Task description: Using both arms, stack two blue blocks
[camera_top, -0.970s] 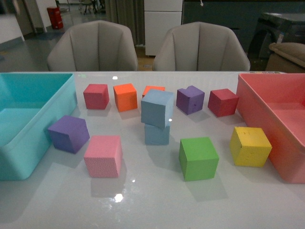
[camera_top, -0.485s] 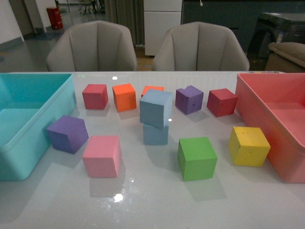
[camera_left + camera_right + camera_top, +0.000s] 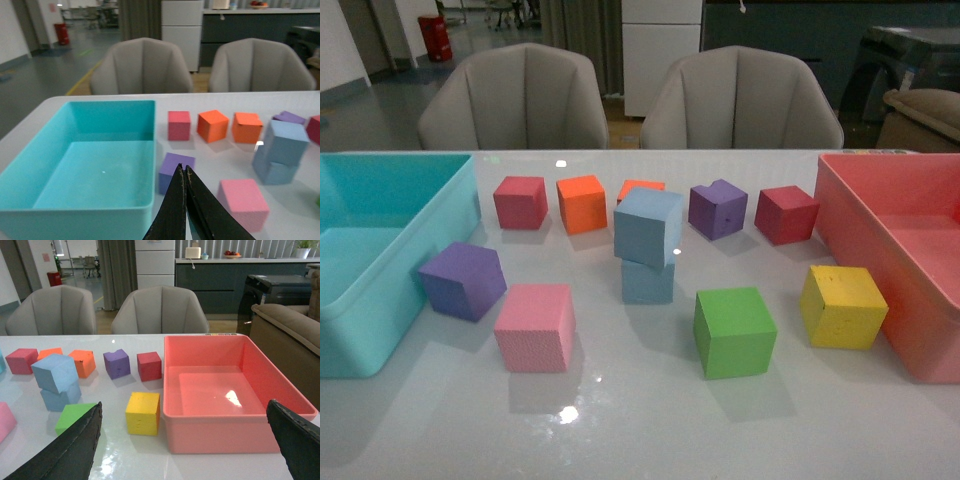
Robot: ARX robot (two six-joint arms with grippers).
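Stacked but skewed: top blue block (image 3: 649, 226) could topple off lower block (image 3: 648, 282); left claw (image 3: 185, 172) together, right claw (image 3: 190, 440) apart.

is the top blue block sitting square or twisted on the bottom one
Twisted. The top blue block rests on the bottom block, rotated and overhanging its edges in the front view.

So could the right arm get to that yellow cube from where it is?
Probably yes. The yellow cube sits alone beside the pink bin, nothing on top, and the right gripper hangs back with jaws wide open.
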